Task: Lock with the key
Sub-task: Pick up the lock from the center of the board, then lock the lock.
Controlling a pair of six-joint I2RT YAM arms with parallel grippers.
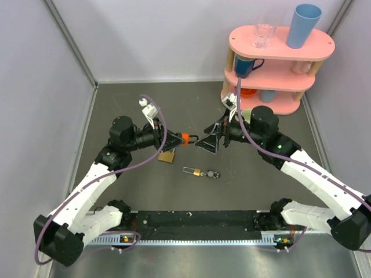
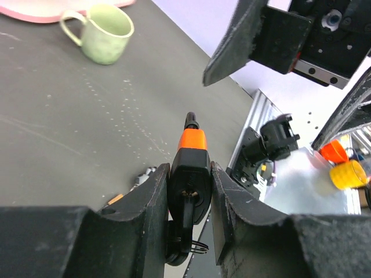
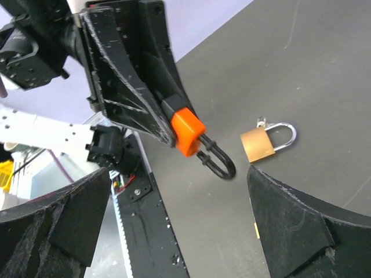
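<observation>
Key [image 2: 183, 223]: we find a small, thin key, dark in shadow, hanging at the base of the orange-and-black padlock [image 2: 191, 145], with a thin wire ring [image 2: 200, 247] just below it. Whether its blade sits in the keyhole we cannot tell.

Left gripper [image 2: 188, 174]: its fingers press against both sides of the padlock's black body and hold it above the dark grey table [image 2: 69, 133]. The orange band and black shackle [image 3: 217, 162] point toward the right arm.

Right gripper [image 3: 178, 172]: fingers spread wide, nothing between them. It stands just off the shackle end without touching it.

On the table below lies a large brass padlock with a silver shackle [image 3: 265, 142]. Nearer the arm bases lies a tiny brass padlock [image 1: 197, 172] with a small dark cluster [image 1: 212, 174] beside it, too small to identify. A pale green mug [image 2: 107, 32] stands further back.
</observation>
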